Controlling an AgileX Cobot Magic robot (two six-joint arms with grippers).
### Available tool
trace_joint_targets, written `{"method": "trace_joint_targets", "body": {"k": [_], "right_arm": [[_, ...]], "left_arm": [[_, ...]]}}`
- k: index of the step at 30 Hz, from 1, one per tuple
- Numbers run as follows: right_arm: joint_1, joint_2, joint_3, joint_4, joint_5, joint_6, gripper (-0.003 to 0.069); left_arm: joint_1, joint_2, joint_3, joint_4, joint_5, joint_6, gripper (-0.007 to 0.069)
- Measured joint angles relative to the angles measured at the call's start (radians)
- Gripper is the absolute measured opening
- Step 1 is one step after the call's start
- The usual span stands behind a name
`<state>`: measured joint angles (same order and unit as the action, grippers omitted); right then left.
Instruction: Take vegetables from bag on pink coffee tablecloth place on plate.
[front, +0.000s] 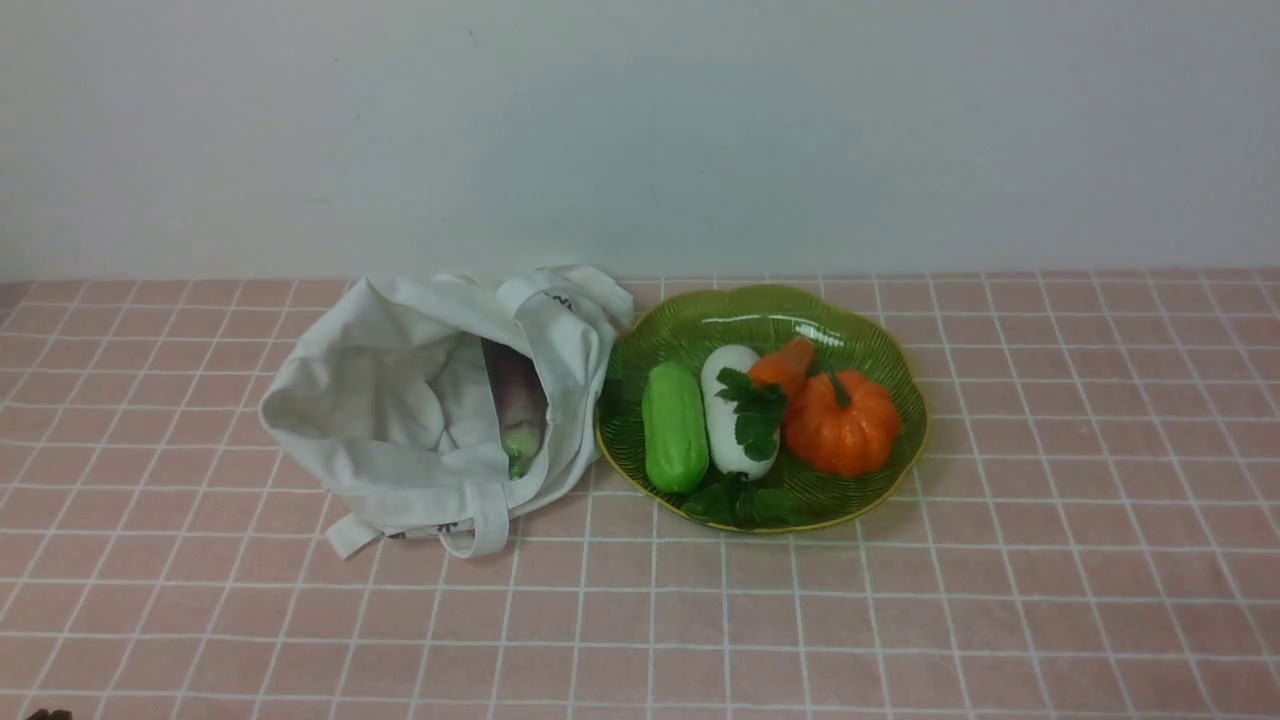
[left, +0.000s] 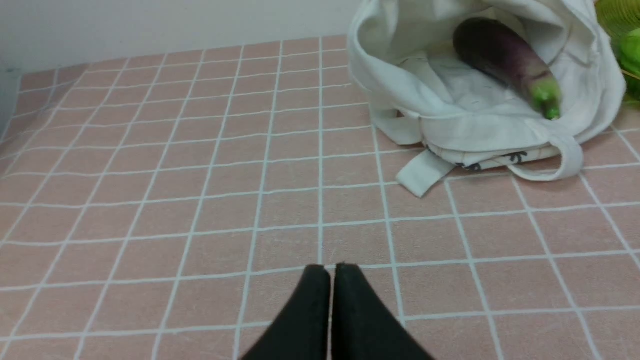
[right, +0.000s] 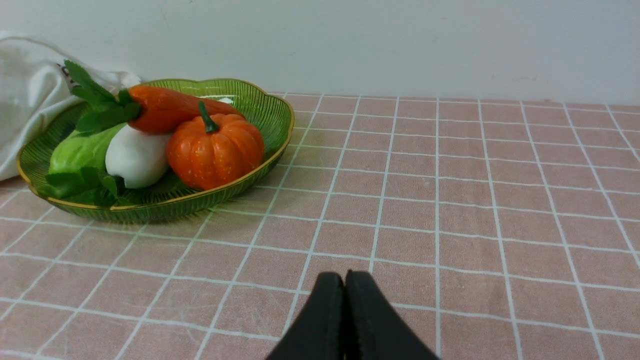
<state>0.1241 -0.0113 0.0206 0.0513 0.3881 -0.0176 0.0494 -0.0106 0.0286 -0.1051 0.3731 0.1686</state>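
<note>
The off-white bag (front: 400, 420) lies open on the pink tablecloth (front: 640, 620), left of the green plate (front: 870, 330). A purplish-white vegetable with a green end (front: 518, 412) lies inside the bag; it also shows in the left wrist view (left: 505, 57). The orange carrot (front: 783, 367) with dark green leaves lies on the plate, also in the right wrist view (right: 170, 107). My left gripper (left: 332, 270) is shut and empty over bare cloth, well short of the bag (left: 475, 115). My right gripper (right: 345, 277) is shut and empty, beside and short of the plate (right: 270, 120).
The plate also holds a green cucumber (front: 673, 427), a white radish (front: 730, 415) and an orange pumpkin (front: 842, 420). A pale wall runs along the table's far edge. Neither gripper shows in the front view.
</note>
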Motion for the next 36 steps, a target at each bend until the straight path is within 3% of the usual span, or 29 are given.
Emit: {"method": "trace_joint_targets", "body": {"k": [11,36], "right_arm": [[0.000,0.000,0.000,0.001,0.000,0.000,-0.0018],[0.000,0.000,0.000,0.001,0.000,0.001,-0.0018]], "left_arm": [[-0.075,0.000,0.000,0.001,0.001,0.000,-0.0005],[-0.080,0.000,0.000,0.001,0.001,0.003,-0.0005]]}}
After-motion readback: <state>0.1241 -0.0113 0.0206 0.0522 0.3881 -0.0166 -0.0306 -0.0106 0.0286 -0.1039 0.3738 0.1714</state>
